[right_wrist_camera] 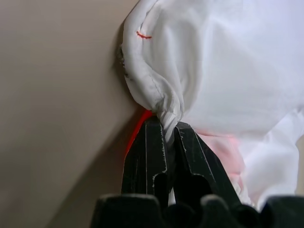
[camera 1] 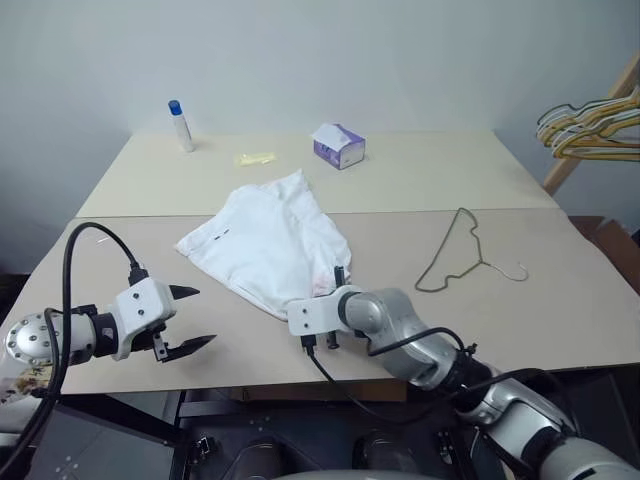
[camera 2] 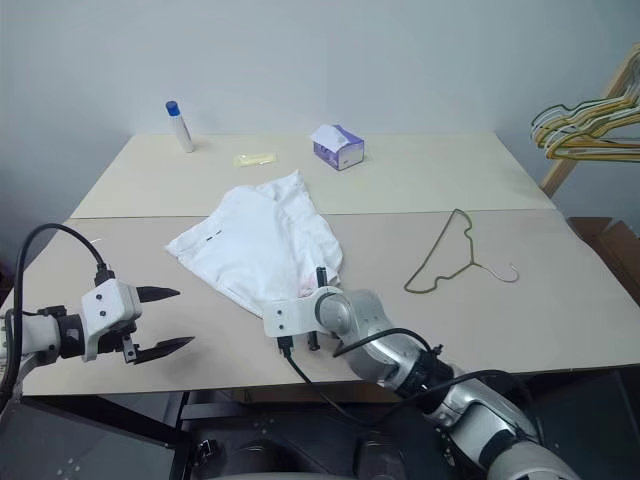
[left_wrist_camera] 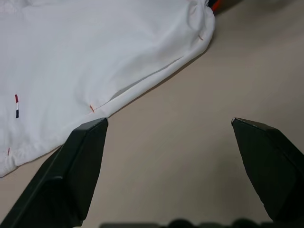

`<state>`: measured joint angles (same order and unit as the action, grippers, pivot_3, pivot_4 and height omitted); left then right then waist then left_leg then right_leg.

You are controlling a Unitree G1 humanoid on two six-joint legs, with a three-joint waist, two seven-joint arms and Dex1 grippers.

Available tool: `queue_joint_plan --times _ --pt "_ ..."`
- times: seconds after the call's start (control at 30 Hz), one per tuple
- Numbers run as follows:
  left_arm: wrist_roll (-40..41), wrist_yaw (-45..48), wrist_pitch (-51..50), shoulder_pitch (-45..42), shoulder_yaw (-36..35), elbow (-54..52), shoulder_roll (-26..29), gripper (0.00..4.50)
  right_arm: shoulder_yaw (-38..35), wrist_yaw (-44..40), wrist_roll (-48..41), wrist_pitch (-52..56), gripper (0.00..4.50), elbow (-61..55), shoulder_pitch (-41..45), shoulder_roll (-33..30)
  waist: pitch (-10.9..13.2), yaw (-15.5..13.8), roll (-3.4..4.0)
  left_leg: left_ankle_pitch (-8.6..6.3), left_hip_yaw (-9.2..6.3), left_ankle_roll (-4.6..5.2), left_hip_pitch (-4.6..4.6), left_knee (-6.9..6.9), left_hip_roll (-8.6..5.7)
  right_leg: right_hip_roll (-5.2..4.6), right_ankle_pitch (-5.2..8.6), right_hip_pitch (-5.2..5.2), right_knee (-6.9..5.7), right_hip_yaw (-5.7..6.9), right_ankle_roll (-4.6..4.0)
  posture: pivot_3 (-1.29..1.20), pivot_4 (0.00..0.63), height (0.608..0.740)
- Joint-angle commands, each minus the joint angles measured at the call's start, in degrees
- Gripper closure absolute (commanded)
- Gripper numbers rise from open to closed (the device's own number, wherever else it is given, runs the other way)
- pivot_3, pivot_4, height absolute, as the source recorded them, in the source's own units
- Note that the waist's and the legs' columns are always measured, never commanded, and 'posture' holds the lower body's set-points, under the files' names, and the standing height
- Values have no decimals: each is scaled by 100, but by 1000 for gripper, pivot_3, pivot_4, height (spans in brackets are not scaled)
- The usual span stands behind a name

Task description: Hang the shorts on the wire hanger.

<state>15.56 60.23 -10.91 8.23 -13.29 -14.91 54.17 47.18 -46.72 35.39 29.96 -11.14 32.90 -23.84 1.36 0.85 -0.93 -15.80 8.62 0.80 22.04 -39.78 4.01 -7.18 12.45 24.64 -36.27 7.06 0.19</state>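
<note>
The right claw [right_wrist_camera: 164,130] is clamped tight on the shorts [camera 1: 268,240], its two black fingers [right_wrist_camera: 147,152] pinching a gathered fold of the white waistband edge right at the near corner of the garment. An orange-red cord [right_wrist_camera: 135,133] peeks out beside the fingers on the fabric's underside, and a small red stitch sits on the hem just above the grip. In the head views that right claw [camera 1: 338,280] sits low against the surface [camera 1: 560,290], at the shorts' near corner.

Over on the left side, the left claw [camera 1: 190,318] hangs wide open, fingers spread well apart and holding nothing, just above the near-left part of the surface. From its own wrist view, its fingers [left_wrist_camera: 85,156] frame bare tabletop, with the hem of the shorts just beyond and a tiny dark-and-red mark [left_wrist_camera: 17,105] on the cloth.

The shorts lie spread flat and rumpled in the middle of the surface, straddling the seam between the two boards. The wire hanger [camera 1: 462,255] lies flat to the right of the shorts, apart from them, its hook pointing toward the right edge.

Further back: a small purple-and-white box [camera 1: 339,146], a pale yellow strip [camera 1: 254,158], and an upright white tube with a blue cap [camera 1: 180,125]. A bunch of yellow and white hangers [camera 1: 592,128] hangs at far right on a leaning wooden pole [camera 1: 590,120].
</note>
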Motion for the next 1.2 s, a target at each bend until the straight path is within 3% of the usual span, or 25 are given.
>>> queue_joint_plan --times 0.03,0.17,0.37,0.6,0.87,1.1,1.2 --pt "-87 33 139 -48 -94 24 118 0 -527 109 -197 -1243 4475 -698 -210 -688 0 -9 0 0 0 0 1 0 0 0 2 0 1 0 3 17 0 740" --pt "-230 188 296 -179 -33 334 302 0 -1274 92 -859 -2979 4475 -1013 -705 -1973 1 -11 -1 -3 -3 3 -4 3 -2 -1 15 -4 8 1 25 3 0 740" --pt "-718 445 806 -733 459 1221 562 0 -2073 112 -1583 -4942 4475 -318 -1019 -2924 3 47 -2 -23 -9 35 -56 12 6 3 21 -38 9 -4 27 -7 0 740" --pt "-925 983 1575 -1851 1207 2498 329 0 -2326 105 -1471 -5332 4475 176 -1063 -2849 2 68 -2 -15 13 22 -55 11 6 3 20 -37 6 -9 24 -21 0 740" --pt "-1636 1210 2490 -3413 2107 4756 -292 0 -2536 81 -1391 -5165 4475 70 -1199 -2616 -2 98 -7 -12 26 17 -48 -3 4 3 16 -39 3 -6 20 -53 0 740" --pt "-1920 1292 2920 -4455 2357 6581 -885 0 -2714 76 -1323 -4961 4475 -109 -1422 -2562 -14 171 -12 -14 26 21 -49 -9 3 1 17 -44 1 -6 25 -80 0 740" --pt "-2068 1391 3170 -4713 2442 7067 -1028 600 -2756 60 -1262 -4882 4500 -170 -1474 -2533 -17 189 -14 -15 26 23 -52 -9 3 0 18 -46 1 -7 25 -90 0 740"
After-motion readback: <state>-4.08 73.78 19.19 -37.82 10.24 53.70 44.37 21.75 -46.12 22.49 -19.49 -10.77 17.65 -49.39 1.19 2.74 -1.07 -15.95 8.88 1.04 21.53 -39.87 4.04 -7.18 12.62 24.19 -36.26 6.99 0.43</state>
